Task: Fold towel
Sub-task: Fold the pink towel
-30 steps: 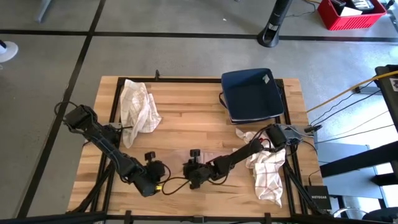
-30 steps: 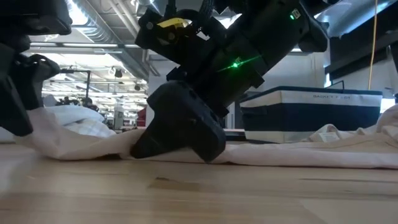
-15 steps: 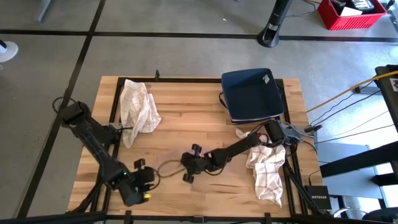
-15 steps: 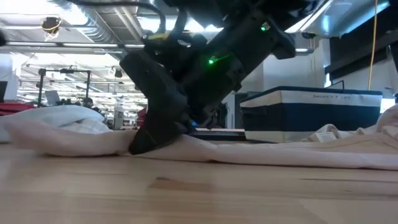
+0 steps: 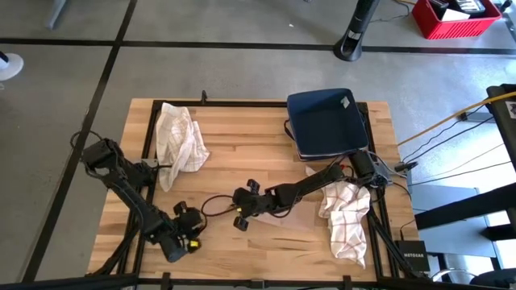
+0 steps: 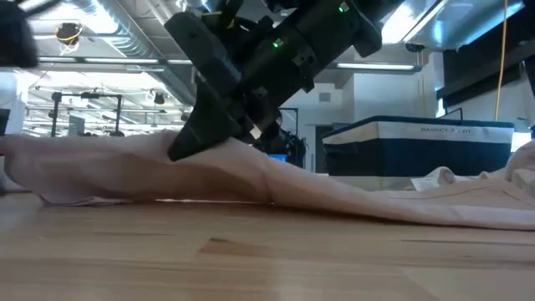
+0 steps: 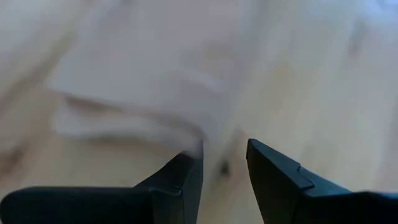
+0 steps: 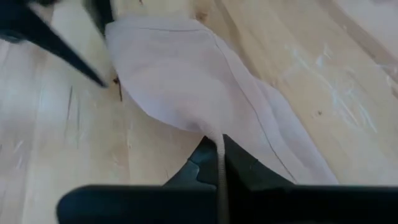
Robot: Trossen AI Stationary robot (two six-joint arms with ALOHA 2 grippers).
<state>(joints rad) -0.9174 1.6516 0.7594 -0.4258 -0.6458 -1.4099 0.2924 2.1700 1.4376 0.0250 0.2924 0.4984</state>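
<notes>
An edge of the pale towel (image 8: pixel 186 87) is being pinched by the shut right gripper (image 8: pixel 217 163) and held just above the table (image 5: pixel 242 137) mid-front. The left gripper (image 7: pixel 224 168) is being held partly open, empty, nearby.

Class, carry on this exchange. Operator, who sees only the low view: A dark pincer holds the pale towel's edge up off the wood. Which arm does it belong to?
Observer: The right arm. From above, the right pincer is over the table's middle, at the towel.
Operator: Is it truly gripping the cloth?
Observer: Yes. Its wrist view shows the towel's edge pinched between shut fingers.
Operator: Where is the other arm?
Observer: The left pincer is near the table's front left, apart from the towel, fingers parted and holding nothing.
</notes>
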